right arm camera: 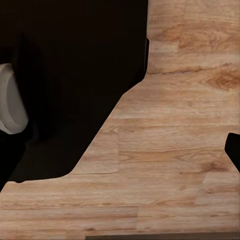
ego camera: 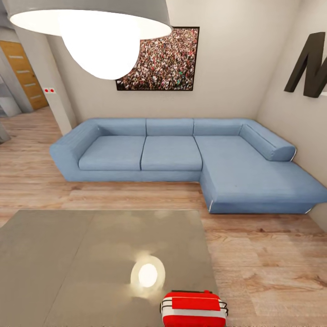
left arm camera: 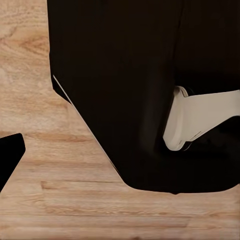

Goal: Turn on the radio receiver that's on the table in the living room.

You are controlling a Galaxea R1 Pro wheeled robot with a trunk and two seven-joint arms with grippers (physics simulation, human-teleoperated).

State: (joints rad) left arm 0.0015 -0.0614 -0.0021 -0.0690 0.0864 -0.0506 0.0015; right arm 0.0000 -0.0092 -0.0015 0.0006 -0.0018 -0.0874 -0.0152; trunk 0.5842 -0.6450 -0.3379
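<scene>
The small red radio receiver (ego camera: 194, 310) with its white trim band and red top handle stands at the near right corner of the low table (ego camera: 91, 254), at the lower edge of the head view. The table's glossy grey top mirrors a lamp as a bright spot (ego camera: 147, 274) just left of the radio. Each wrist view looks down past my black body (left arm camera: 130, 90) at the wood floor. One dark fingertip (left arm camera: 10, 155) shows at the edge of the left wrist view and one fingertip (right arm camera: 235, 150) at the edge of the right wrist view.
A big blue L-shaped sofa (ego camera: 181, 154) stands beyond the table against the cream wall, under a crowd picture (ego camera: 161, 61). A dark wall letter (ego camera: 311, 63) hangs at right. A white pendant lamp (ego camera: 100, 36) hangs close overhead. Light wood floor (ego camera: 263, 263) lies between table and sofa.
</scene>
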